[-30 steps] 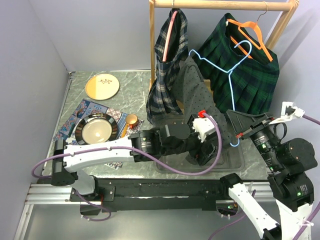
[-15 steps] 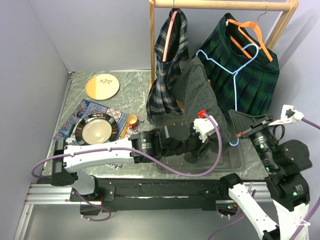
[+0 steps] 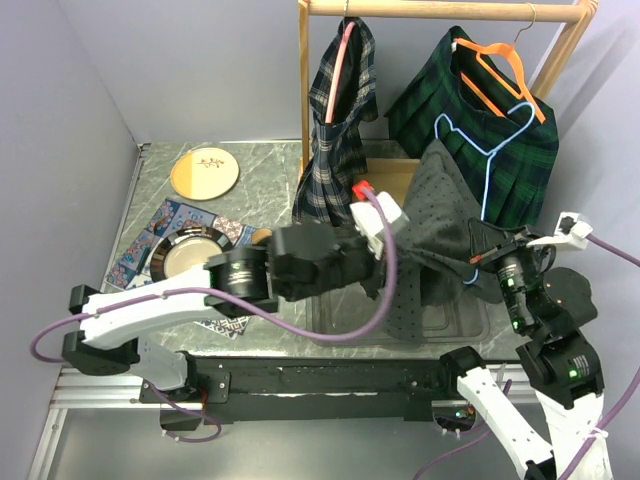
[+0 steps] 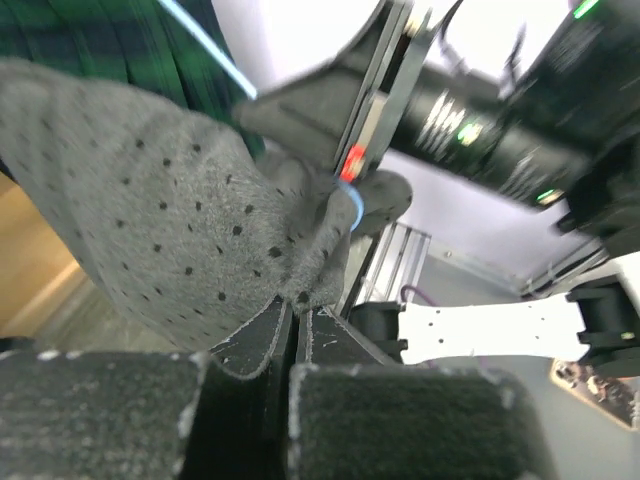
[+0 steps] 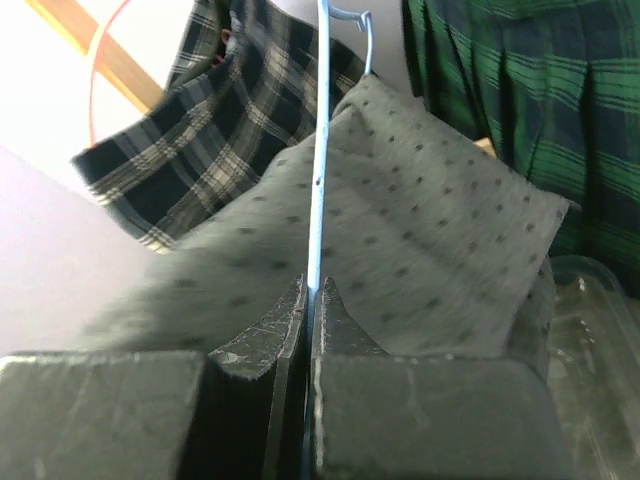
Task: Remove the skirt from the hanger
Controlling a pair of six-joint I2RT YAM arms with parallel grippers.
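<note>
A grey dotted skirt point(image 3: 432, 212) hangs on a light blue wire hanger point(image 3: 488, 150), held up in front of the rack. My left gripper point(image 4: 296, 305) is shut on the skirt's lower edge point(image 4: 170, 230); in the top view its fingertips sit against the cloth, partly hidden. My right gripper point(image 5: 312, 290) is shut on the blue hanger wire point(image 5: 320, 150), with the grey skirt point(image 5: 420, 260) draped just beyond its fingers. In the left wrist view the right gripper point(image 4: 370, 130) pinches the hanger's blue end close above the skirt.
A wooden rack point(image 3: 440, 10) carries a dark plaid skirt on a pink hanger point(image 3: 335, 130) and a green plaid skirt on an orange hanger point(image 3: 430, 110). A clear plastic tray point(image 3: 455, 322) lies below. A plate point(image 3: 205, 172), bowl point(image 3: 193, 258) and cup point(image 3: 262, 237) sit left.
My left gripper has shut on the skirt and risen toward the rack, lifting the cloth. The hanger and the right gripper have shifted right and down.
</note>
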